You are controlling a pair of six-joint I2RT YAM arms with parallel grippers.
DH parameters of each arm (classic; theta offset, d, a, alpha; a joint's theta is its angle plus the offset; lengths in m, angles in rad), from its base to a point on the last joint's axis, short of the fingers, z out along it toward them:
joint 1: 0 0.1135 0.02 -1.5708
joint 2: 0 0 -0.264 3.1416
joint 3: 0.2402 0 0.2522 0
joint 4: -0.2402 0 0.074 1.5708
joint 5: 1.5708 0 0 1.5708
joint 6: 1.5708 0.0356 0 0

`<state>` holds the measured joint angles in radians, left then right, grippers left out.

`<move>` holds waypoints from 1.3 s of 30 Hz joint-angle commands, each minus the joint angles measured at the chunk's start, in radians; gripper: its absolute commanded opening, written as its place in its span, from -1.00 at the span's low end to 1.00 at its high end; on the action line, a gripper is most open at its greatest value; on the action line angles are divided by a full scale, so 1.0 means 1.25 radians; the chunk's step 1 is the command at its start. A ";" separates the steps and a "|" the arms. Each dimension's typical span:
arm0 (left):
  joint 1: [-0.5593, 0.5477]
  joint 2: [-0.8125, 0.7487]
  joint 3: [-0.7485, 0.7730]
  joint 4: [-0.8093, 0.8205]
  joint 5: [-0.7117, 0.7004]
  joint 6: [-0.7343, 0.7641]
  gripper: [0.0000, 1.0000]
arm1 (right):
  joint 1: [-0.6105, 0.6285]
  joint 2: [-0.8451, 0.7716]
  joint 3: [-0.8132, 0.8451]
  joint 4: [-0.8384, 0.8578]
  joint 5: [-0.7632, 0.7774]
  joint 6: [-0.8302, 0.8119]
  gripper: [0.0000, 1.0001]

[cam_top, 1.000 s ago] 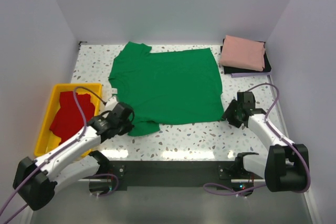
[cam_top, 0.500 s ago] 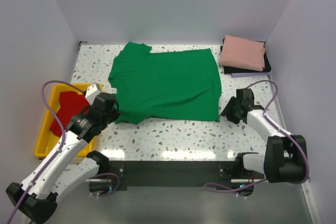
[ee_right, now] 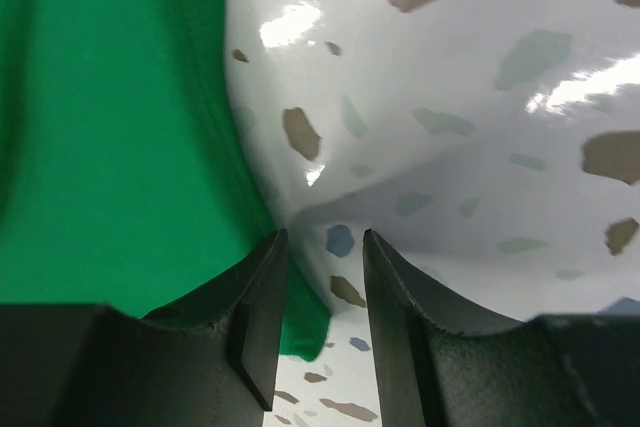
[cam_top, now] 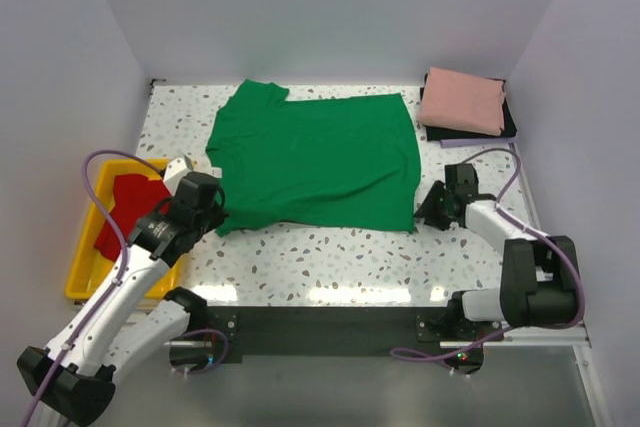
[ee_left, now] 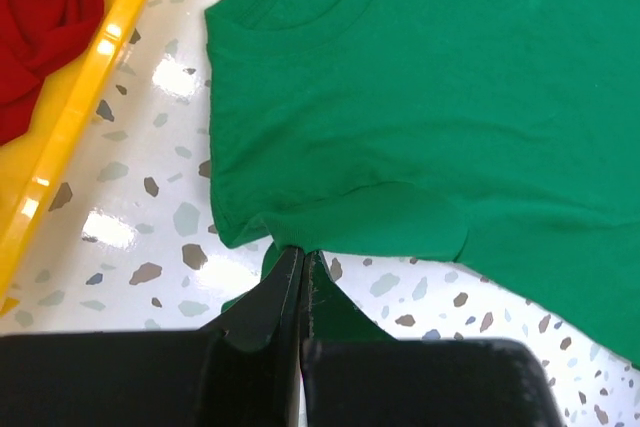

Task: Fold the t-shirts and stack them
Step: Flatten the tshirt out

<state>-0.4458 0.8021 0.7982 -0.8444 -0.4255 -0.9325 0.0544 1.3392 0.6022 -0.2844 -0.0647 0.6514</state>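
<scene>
The bright green t-shirt (cam_top: pixel 320 157) lies spread flat in the middle of the speckled table (cam_top: pixel 340 257). Its collar points left and its hem right, and one sleeve reaches toward the far-left corner. The cloth is smooth, with only shallow ripples along the near edge.

The left gripper (ee_left: pixel 303 259) is pinched tight on the hem of the near sleeve, which puckers slightly at the fingertips. The right gripper (ee_right: pixel 325 242) sits low at the near-right corner of the hem. Its jaws stand narrowly apart across the shirt's edge, with bare table showing in the gap.

The salmon pink t-shirt (cam_top: pixel 462 99) is folded on a dark cloth (cam_top: pixel 510 129) at the far right. The red t-shirt (cam_top: pixel 125 212) lies crumpled in the yellow tray (cam_top: pixel 80 272) at the left, just beside the collar.

A bare strip of table runs along the whole near side. A wider one separates the hem from the right wall. The far sleeve almost reaches the table's far edge, and white walls close in the left, far and right sides.
</scene>
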 commanded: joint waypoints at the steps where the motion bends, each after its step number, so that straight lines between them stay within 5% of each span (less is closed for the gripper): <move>1: 0.032 0.012 0.007 0.047 -0.009 0.040 -1.00 | 0.040 0.038 0.064 0.040 -0.012 0.002 -0.19; 9: 0.110 0.048 0.030 0.090 0.032 0.098 -1.00 | 0.161 0.076 0.131 0.020 0.071 0.027 -0.18; 18: 0.180 0.084 0.022 0.134 0.104 0.145 -1.00 | 0.172 0.145 0.137 0.028 0.054 0.015 -0.10; 26: 0.200 0.108 0.003 0.160 0.144 0.153 -1.00 | 0.171 0.029 0.072 0.000 0.032 0.026 0.19; 39: 0.201 0.107 -0.014 0.172 0.158 0.157 -1.00 | 0.171 -0.132 -0.032 -0.008 -0.006 0.140 0.12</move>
<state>-0.2031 0.9390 0.7933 -0.6689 -0.2379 -0.7624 0.2638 1.2209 0.6006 -0.2909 -0.0711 0.7612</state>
